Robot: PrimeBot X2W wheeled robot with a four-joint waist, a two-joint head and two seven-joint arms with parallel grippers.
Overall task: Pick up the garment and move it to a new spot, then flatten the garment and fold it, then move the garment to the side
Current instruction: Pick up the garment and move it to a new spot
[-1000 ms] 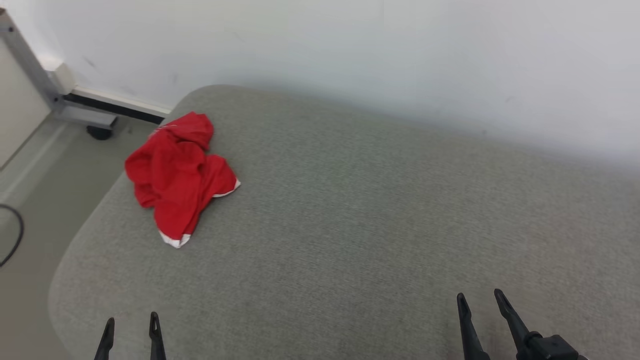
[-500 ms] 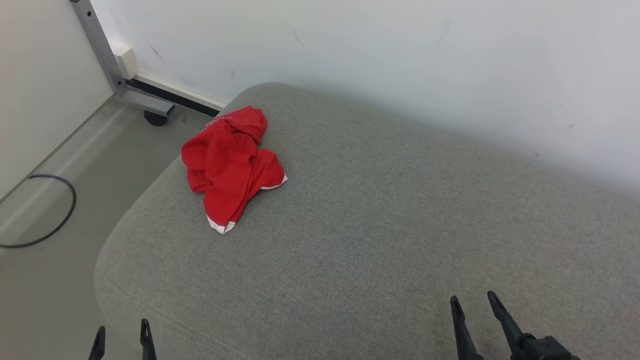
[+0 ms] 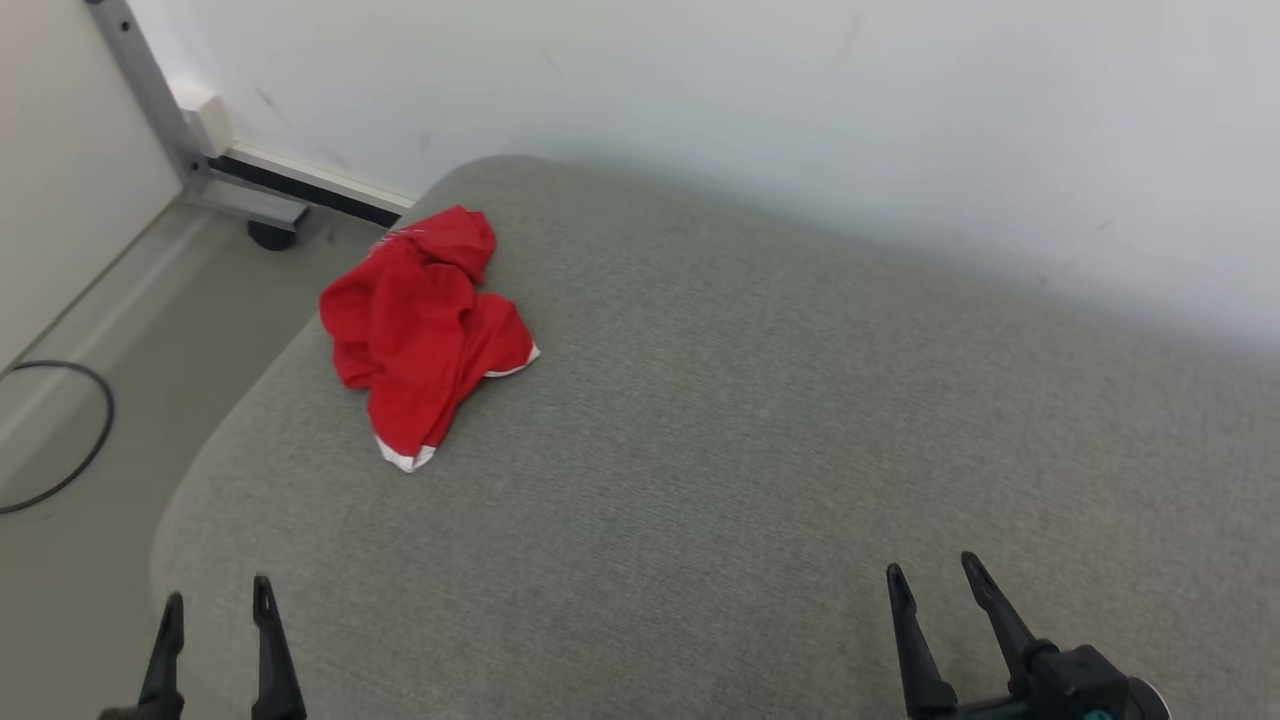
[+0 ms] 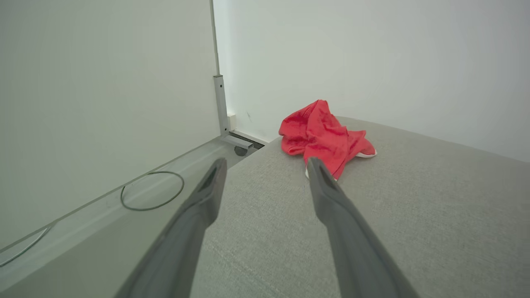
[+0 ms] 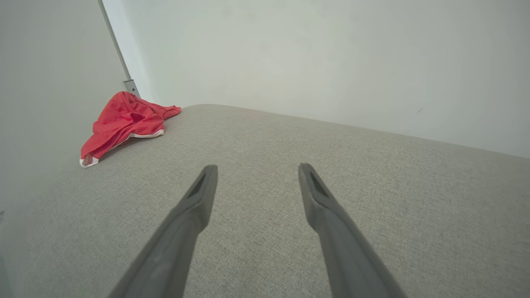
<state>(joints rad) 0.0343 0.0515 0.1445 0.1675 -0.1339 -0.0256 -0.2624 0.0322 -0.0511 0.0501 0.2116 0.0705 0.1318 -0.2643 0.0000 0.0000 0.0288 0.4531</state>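
The head camera has been turned since the earlier frame; the red garment (image 3: 420,330) is left crumpled near the grey cushion's (image 3: 750,420) far left corner. The left gripper (image 3: 218,590) and right gripper (image 3: 930,565) are held open, empty, well apart from it.

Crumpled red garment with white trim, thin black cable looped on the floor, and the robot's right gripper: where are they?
Crumpled red garment (image 3: 420,320): head view, middle of the bunched cloth.
Thin black cable (image 3: 110,412): head view, right-hand bend of its loop.
Right gripper (image 3: 930,565): head view, midway between its open fingertips.
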